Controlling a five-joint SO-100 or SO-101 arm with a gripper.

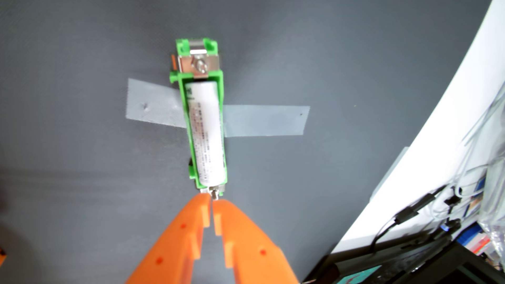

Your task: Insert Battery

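Wrist view, near to far: orange gripper (212, 198) comes in from 6 o'clock, both fingers (175, 240) pressed together w/ only a thin slit between the tips, nothing pinched; tips sit just below the near end of the green battery holder (221, 90), right by a small metal terminal screw (214, 194) at the holder's 6 o'clock end, can't tell if actually touching. White cylindrical battery (207, 131) lies inside the holder's channel, long axis running 6 to 12, printed text on its left side, too small to read. At the holder's 12 o'clock end a metal contact plate (199, 64) w/ a bolt, just past the battery's far end. Holder lies on a dark grey mat (82, 68), w/ strips of grey tape (266, 120) sticking out at 3 and 9 o'clock beside it. Toward 3 to 5 o'clock of frame: white table edge (437, 123), then cables (410, 215) and dark gear, blurry.
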